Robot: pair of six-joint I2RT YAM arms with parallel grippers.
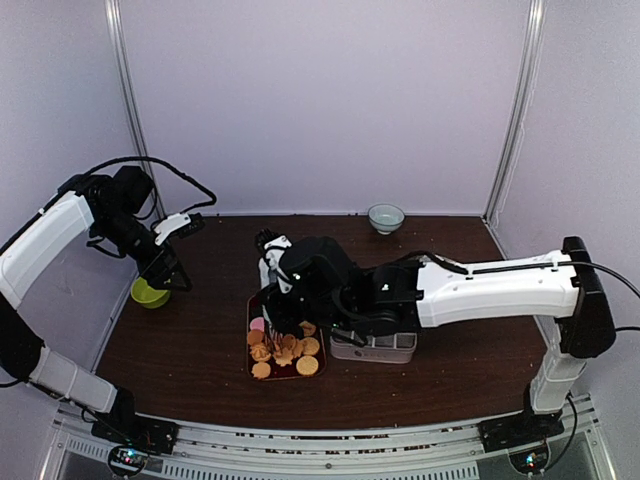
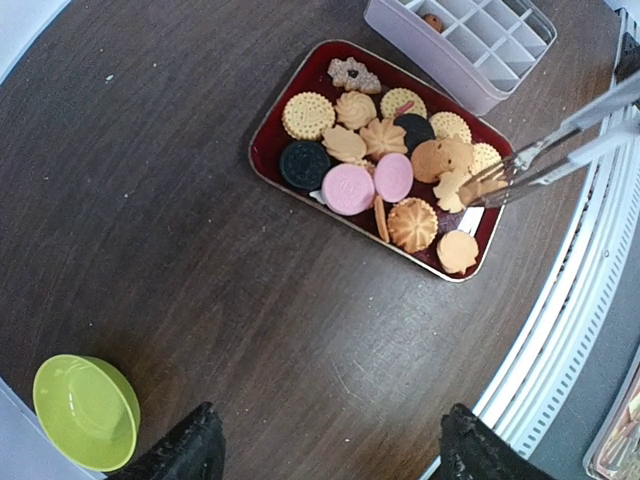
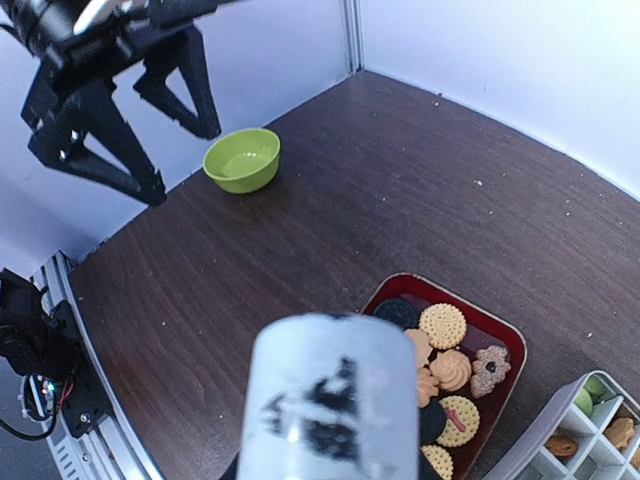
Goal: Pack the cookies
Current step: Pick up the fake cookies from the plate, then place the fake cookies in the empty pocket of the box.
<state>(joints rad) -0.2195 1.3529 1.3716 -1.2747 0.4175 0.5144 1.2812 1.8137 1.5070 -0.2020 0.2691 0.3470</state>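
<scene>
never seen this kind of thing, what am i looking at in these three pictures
Two robot arms are bolted to a dark table. One picture looks down from above; the other two come from cameras on each wrist. On the table lie a red tray of cookies, a white divided box, a green bowl and a small pale bowl at the back. The right gripper holds metal tongs over the tray. The left gripper hangs open and empty near the green bowl.

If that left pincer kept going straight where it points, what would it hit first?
Probably the bare table, between the green bowl and the tray of cookies, though depth is unclear.
</scene>
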